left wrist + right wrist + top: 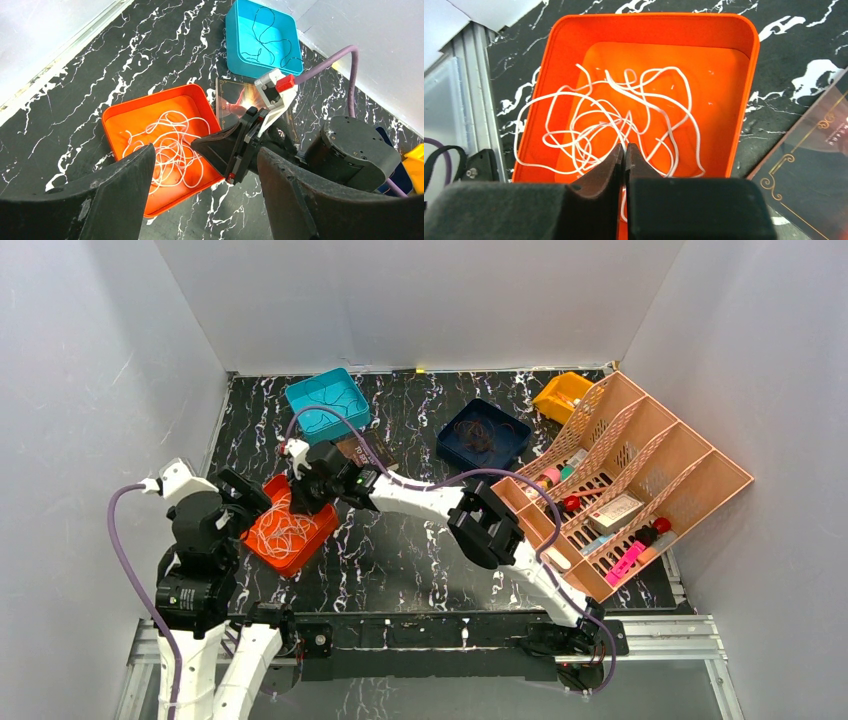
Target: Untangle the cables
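A whitish cable (283,532) lies in loose loops in an orange tray (300,565). My right gripper (303,500) reaches down into that tray from the right. In the right wrist view its jaws (624,146) stand almost together, pinching one strand of the white cable (624,115) over the orange tray (749,75). My left gripper (206,151) hangs open by the tray's left edge, towards the back, nothing between its fingers, with the right gripper's fingers (215,147) in front of it. A black cable (265,35) lies in a teal tray (327,400). A dark brown cable sits in a navy tray (483,433).
A dark card with gold print (370,452) lies on the marble mat just right of the orange tray. A yellow tray (560,395) and a pink slotted organiser (640,480) holding small items stand at the right. Grey walls close in on three sides.
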